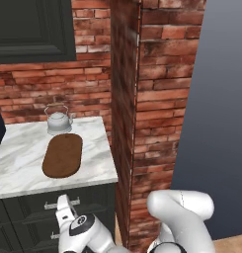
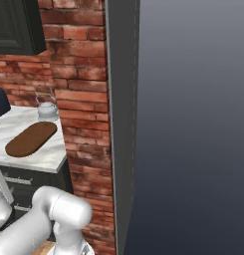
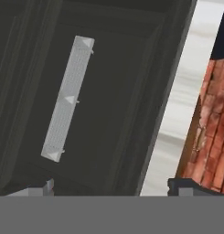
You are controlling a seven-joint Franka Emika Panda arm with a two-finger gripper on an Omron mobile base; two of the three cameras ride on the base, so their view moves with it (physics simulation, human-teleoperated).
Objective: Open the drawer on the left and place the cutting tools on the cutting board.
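Facing drawer (image 3: pixel 99 100) handle (image 3: pixel 67 98), gripper (image 3: pixel 111 185) spread

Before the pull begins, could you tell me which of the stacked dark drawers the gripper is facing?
The topmost drawer, directly under the marble countertop. The open gripper looks at its silver bar handle; the lower drawers sit further down the stack.

A kitchen: marble countertop (image 1: pixel 23 168), kettle (image 1: pixel 59 121), dark cabinets (image 1: pixel 31 27) and a red brick wall (image 1: pixel 152 99).
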